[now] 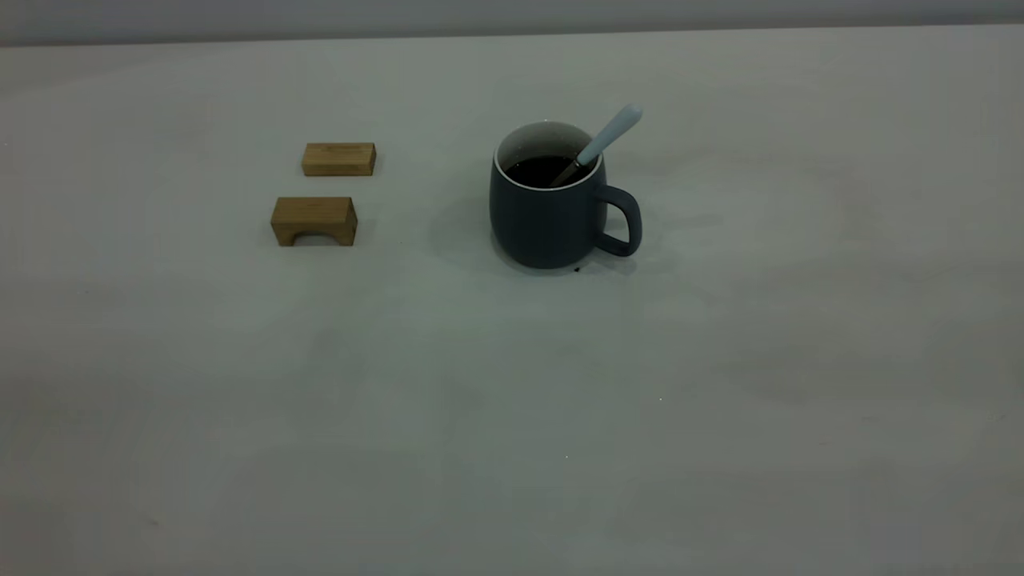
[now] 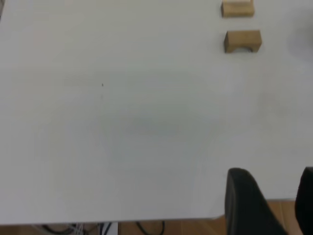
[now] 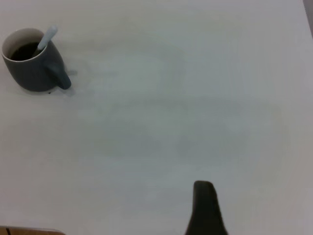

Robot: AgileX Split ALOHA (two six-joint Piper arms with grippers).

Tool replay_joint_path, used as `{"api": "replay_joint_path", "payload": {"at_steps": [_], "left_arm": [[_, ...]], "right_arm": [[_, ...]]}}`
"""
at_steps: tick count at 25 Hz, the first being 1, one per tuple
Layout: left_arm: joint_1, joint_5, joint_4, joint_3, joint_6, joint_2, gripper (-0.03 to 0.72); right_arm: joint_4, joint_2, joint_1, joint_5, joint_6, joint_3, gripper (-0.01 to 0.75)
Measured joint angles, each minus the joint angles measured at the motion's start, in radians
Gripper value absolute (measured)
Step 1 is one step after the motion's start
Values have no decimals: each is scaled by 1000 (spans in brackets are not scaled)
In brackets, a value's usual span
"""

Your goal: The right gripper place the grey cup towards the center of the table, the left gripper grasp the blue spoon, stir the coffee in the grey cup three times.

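The grey cup (image 1: 548,216) stands upright near the middle of the table (image 1: 512,400), its handle toward the right. Dark coffee (image 1: 538,170) fills it. The blue spoon (image 1: 612,134) leans in the cup, bowl in the coffee and pale handle sticking out up and to the right. Neither arm shows in the exterior view. In the left wrist view, my left gripper (image 2: 274,171) hangs open and empty over the table's near edge, far from the cup. In the right wrist view, my right gripper (image 3: 204,205) is well away from the cup (image 3: 32,68) and spoon (image 3: 47,36).
Two brown wooden blocks lie left of the cup: a flat one (image 1: 339,159) behind an arched one (image 1: 314,221). The left wrist view shows them too, the flat block (image 2: 237,9) and the arched block (image 2: 242,41). A tiny dark speck (image 1: 577,270) lies by the cup's base.
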Motion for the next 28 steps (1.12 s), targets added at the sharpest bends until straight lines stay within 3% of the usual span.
{"api": "replay_joint_path", "payload": {"at_steps": [28], "left_arm": [[0, 20, 17, 18, 0, -56, 329]], "right_arm": [[0, 0, 0, 0, 0, 0, 591]]}}
